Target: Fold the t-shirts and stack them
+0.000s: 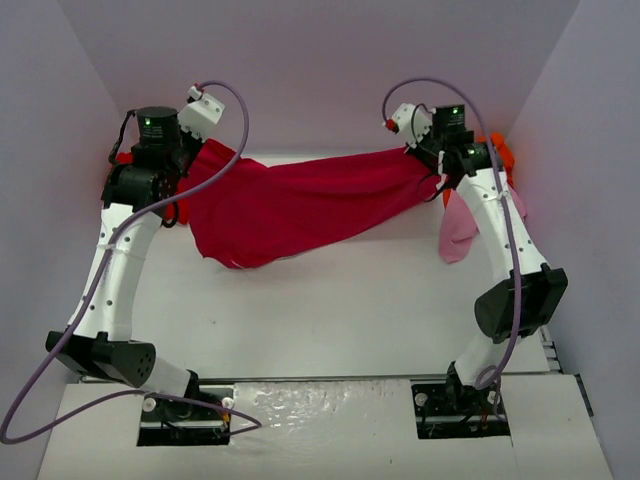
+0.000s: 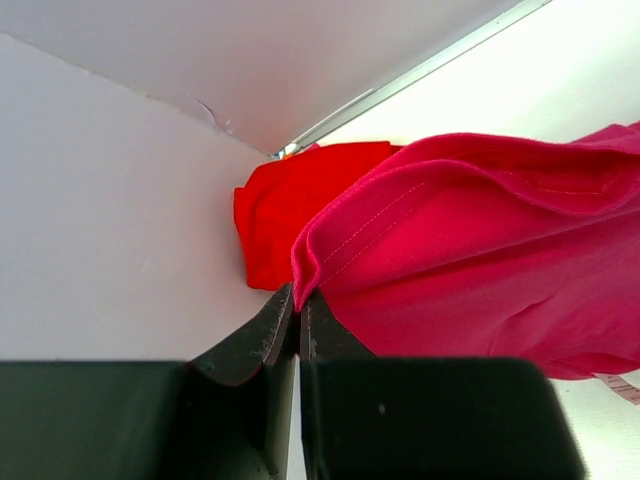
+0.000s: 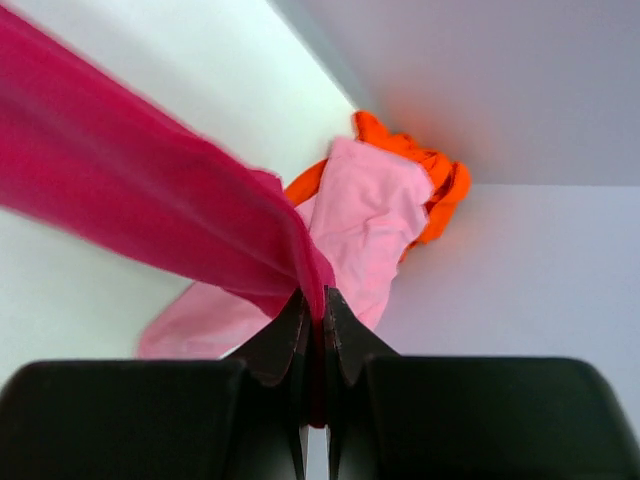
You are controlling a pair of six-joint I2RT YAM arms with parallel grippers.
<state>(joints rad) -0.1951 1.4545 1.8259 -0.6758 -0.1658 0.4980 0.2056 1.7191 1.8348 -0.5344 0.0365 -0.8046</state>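
A crimson-magenta t-shirt (image 1: 300,205) hangs stretched across the back of the table between both arms, its lower part sagging toward the left. My left gripper (image 2: 297,300) is shut on its left edge (image 2: 470,260); the right gripper (image 3: 318,305) is shut on its right edge (image 3: 150,190). Crumpled in the back left corner lies a bright red t-shirt (image 2: 285,215), just behind the left gripper (image 1: 185,165). A pale pink t-shirt (image 3: 365,215) lies by the right wall with an orange t-shirt (image 3: 430,175) behind it, both past the right gripper (image 1: 435,165).
Pale walls close in the table on the left (image 1: 50,150), back (image 1: 320,70) and right (image 1: 590,150). The pink shirt (image 1: 458,228) and orange shirt (image 1: 502,155) sit against the right wall, partly behind the right arm. The white tabletop (image 1: 330,310) stretches toward the arm bases.
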